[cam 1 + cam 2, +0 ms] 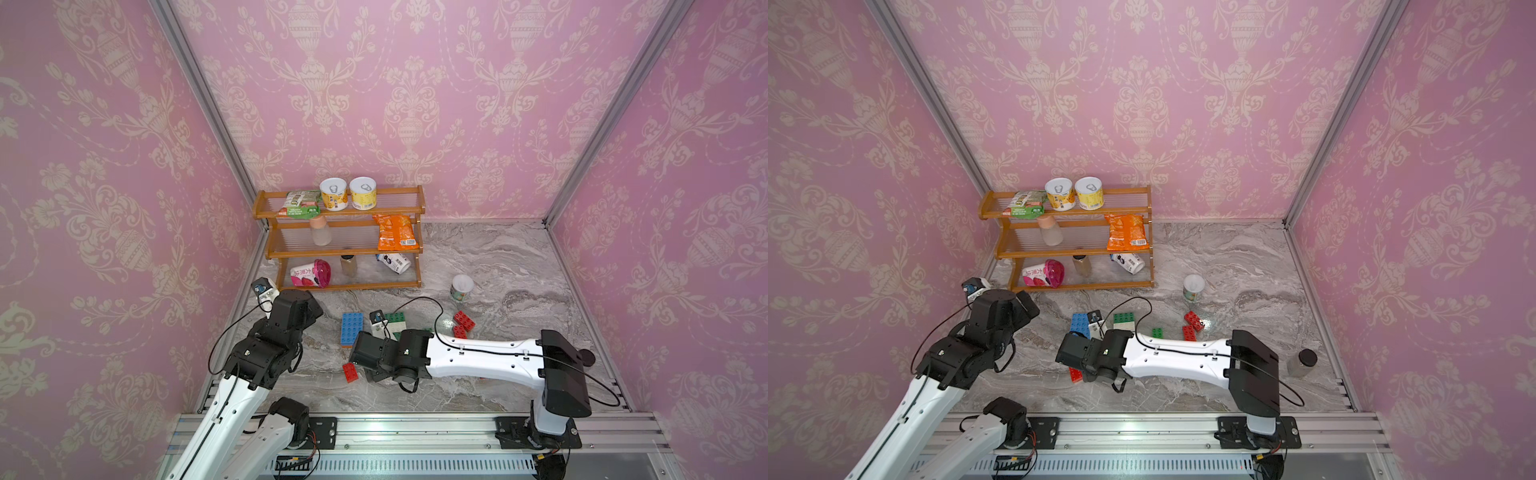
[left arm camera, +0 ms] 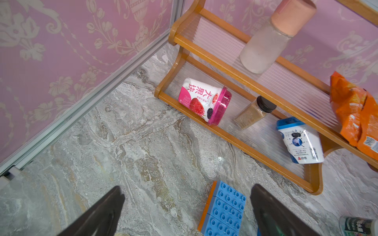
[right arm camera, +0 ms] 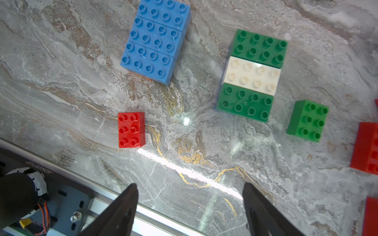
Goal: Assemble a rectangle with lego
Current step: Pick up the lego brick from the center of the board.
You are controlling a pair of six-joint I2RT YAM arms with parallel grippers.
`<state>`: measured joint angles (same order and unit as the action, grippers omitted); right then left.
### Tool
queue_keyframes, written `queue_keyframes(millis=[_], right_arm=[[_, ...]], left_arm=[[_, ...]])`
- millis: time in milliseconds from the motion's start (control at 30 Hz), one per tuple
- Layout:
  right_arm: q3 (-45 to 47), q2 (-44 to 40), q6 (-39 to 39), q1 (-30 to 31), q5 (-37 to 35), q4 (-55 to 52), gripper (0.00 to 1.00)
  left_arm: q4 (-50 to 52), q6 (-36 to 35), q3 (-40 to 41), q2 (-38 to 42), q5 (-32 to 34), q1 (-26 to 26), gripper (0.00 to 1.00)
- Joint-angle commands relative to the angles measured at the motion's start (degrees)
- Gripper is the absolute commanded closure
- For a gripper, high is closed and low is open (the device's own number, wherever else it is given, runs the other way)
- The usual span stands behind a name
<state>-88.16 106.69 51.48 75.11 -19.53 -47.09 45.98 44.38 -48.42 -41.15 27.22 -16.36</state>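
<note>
Wide apart and empty, the left gripper hangs over the marble table. The right gripper holds nothing either, its jaws well apart above the table. Lego lies loose around the table's middle. A blue slab of three joined bricks sits flat on an orange layer. Near it, but not touching, lies a green-white-green slab. A small green brick rests just beside that striped slab, and a small red brick lies alone, closer to the front rail. Three more red bricks lie farther right. Beyond them stands a small container, and a wooden rack of snacks stands against the back wall, toward the left.
</note>
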Motion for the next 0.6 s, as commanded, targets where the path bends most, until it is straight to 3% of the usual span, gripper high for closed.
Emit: queue_keyframes(millis=[0, 167, 367, 567], right_arm=[[-4.4, 3.5, -3.3, 0.3, 4.0, 0.5, 0.21], [-12.3, 11.7, -5.9, 0.3, 7.9, -1.5, 0.24], [-22.5, 21.1, -7.8, 0.3, 11.1, -5.7, 0.25], [-31.7, 28.6, -7.7, 0.2, 9.0, -13.0, 0.26]], left_arm=[[-0.7, -1.8, 1.9, 1.2, -5.0, 5.5, 0.01], [-2.5, -1.2, 3.8, 2.1, -10.1, 13.6, 0.01], [-3.5, 0.0, 5.4, 3.9, -10.8, 14.2, 0.01], [-3.5, 0.3, 8.2, 6.5, -10.2, 14.2, 0.01]])
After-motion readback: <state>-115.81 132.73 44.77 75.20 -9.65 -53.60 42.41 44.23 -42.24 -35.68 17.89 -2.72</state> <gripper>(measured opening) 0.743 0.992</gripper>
